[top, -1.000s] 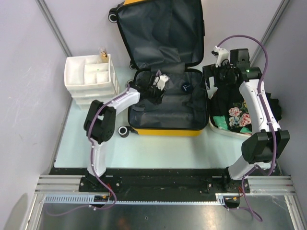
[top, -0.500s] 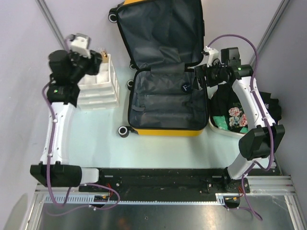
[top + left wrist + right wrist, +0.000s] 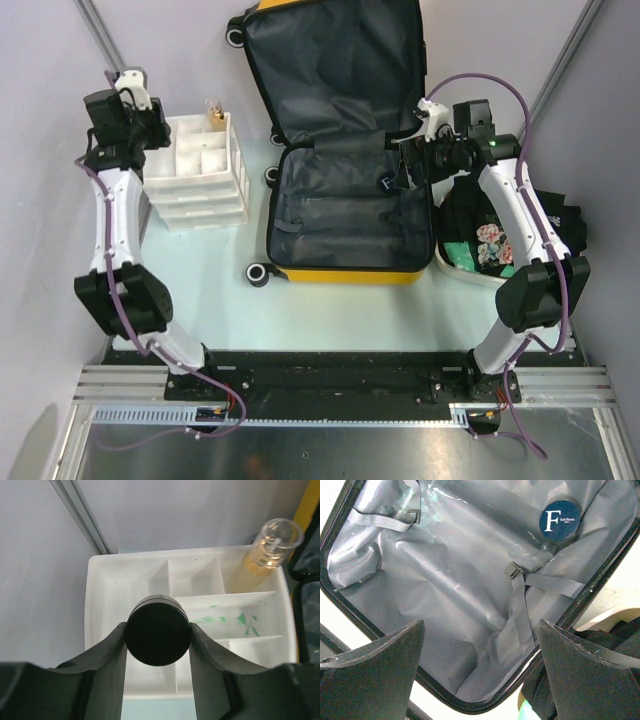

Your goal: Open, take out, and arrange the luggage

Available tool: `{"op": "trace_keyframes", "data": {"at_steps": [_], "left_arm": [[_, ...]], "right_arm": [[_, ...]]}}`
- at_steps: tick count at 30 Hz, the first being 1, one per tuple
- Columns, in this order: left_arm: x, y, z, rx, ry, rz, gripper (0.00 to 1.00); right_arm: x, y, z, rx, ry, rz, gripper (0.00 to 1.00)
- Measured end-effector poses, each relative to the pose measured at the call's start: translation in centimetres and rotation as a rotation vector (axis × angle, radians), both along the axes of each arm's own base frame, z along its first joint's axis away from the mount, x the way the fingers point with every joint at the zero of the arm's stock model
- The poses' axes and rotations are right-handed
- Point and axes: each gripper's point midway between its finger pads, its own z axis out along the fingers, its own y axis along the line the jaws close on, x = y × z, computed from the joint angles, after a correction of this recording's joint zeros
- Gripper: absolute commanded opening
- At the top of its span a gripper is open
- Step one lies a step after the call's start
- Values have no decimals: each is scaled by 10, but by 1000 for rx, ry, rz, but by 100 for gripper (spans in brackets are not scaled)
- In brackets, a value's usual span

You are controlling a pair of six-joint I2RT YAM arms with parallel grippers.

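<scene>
- Your luggage [image 3: 340,225] lies open on the tabletop [image 3: 330,310]. Its long axis runs 12 to 6 o'clock in the top view, with the lid [image 3: 330,70] propped up at 12.
- Your right claw [image 3: 480,625] hangs over its 3 o'clock rim, released, spread wide and holding nothing. The round blue tin [image 3: 559,520] lying inside sits at 1 o'clock from it in the wrist view, so I judge this arm the nearer one.
- Your left claw [image 3: 157,630] is well off at 9 o'clock, clenched on a black round jar [image 3: 157,647] above the white drawer unit [image 3: 107,587].
</scene>
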Motion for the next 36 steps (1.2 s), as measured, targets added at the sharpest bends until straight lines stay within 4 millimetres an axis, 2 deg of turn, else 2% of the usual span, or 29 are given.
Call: {"op": "trace_keyframes", "data": {"at_steps": [4,7,16,20,23,24,26,27,32,33,36], "left_arm": [[19,11,-26,-10,69,26,5],[31,18,-38,-13,94,37,7],[56,35,-79,-21,167,68,9],[63,39,-98,-23,205,76,13],[67,44,-108,-13,225,84,23],[68,46,-109,-9,226,87,30],[72,48,-108,-7,220,90,39],[72,48,-107,-6,218,90,47],[73,48,-104,-7,212,91,61],[73,48,-103,-7,210,91,67],[76,49,-94,0,185,91,70]], "right_arm": [[0,1,0,-1,0,2,100],[0,0,0,-7,-1,-4,100],[1,-5,-2,-17,0,-21,100],[0,-7,-4,-23,2,-26,99],[1,-8,-4,-28,2,-30,100],[1,-8,-4,-28,2,-31,100],[1,-8,-4,-28,1,-31,100],[1,-8,-4,-28,1,-31,100],[1,-8,-4,-28,2,-31,100],[1,-8,-4,-28,1,-31,100],[1,-8,-4,-28,1,-31,100]]}}
